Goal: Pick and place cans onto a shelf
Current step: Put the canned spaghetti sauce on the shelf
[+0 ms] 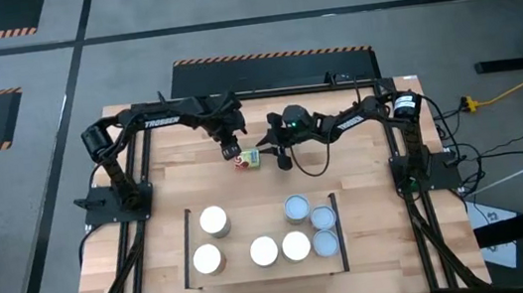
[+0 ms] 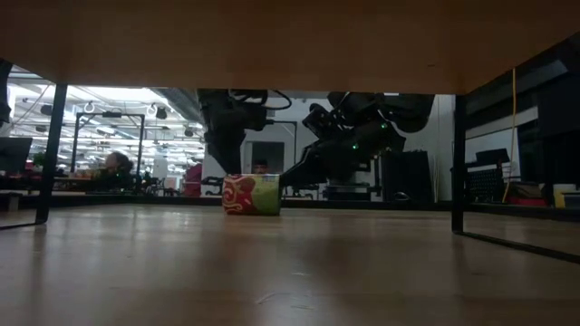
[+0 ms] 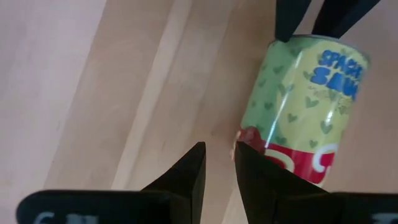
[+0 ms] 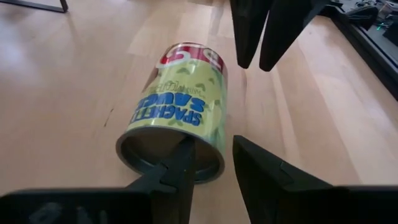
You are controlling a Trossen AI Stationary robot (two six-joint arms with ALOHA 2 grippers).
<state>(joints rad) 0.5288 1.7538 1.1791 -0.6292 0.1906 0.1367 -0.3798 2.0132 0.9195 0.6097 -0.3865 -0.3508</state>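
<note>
**Last can lies on its side between the two arms**

The red, green and yellow can (image 1: 248, 159) lies tipped over on the table (image 1: 365, 179), at the far side, well apart from the shelf (image 1: 237, 232) at the near side. Seven cans already stand on the shelf: two at its left end, five towards its middle and right. The tipped can's long axis runs roughly left to right, from one arm to the other, so each arm faces one round end of it.

The left jaws (image 3: 219, 163) sit just beside the can's red end, at its left, with the fingers set narrow and nothing between them. The right jaws (image 4: 213, 151) are at the can's other end, the open rim side. They are also narrow, and one fingertip (image 4: 186, 149) lies over that rim; whether it touches the rim I cannot tell. Neither arm holds the can.

Both arms reach in from their far corners and bend low over the table, wrists tipped down, jaws nearly meeting at the can. They look about equally near.

In my judgement the can must be stood up or gripped across its round side, and with an end-on approach it may roll away.
</note>
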